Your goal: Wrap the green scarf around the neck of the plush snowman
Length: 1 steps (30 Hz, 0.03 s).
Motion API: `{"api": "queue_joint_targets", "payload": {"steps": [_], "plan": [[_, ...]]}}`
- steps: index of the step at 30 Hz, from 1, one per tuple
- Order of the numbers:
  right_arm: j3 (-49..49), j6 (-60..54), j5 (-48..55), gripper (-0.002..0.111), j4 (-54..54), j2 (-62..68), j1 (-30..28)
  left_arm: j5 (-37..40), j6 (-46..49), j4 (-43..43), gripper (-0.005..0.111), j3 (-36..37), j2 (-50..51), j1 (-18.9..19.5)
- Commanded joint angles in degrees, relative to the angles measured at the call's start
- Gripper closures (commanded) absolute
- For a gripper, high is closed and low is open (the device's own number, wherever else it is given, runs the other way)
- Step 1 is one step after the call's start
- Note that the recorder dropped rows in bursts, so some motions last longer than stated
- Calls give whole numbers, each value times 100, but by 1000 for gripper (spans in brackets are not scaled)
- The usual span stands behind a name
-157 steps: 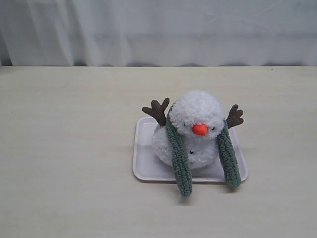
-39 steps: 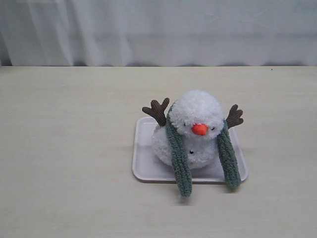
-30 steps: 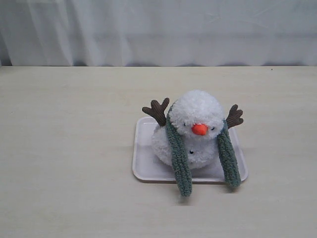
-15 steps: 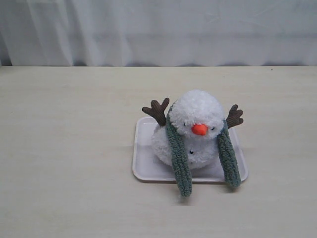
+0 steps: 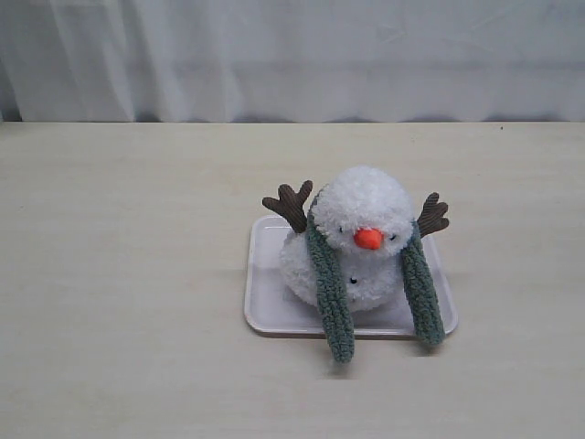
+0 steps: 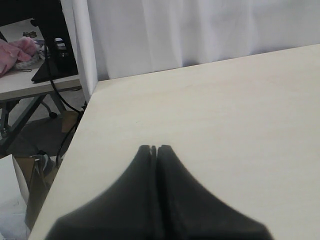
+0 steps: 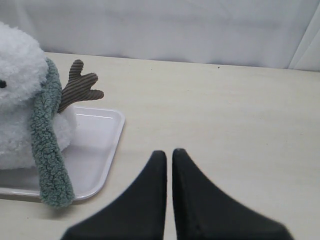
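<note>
Nothing is changing: the green scarf (image 5: 331, 293) is still hanging over the plush snowman (image 5: 366, 206), near ends uncrossed, so the wrapping looks unfinished. The left gripper (image 6: 153, 148) and right gripper (image 7: 169, 152) are staying closed and empty.

Exterior view raised, facing the plush snowman (image 5: 366, 203) head-on across the table (image 5: 137, 274) toward the curtain (image 5: 292, 55), left wrist view low over a table corner, right wrist view close beside the plush snowman, sharing its tray (image 7: 100, 150) edge.
</note>
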Motion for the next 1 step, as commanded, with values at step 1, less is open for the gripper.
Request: {"api": "queue_joint_targets", "payload": {"steps": [1], "plan": [[11,10,18,104,-23,-29,-51,-30,-37,-8,107,14,-11,11]]}}
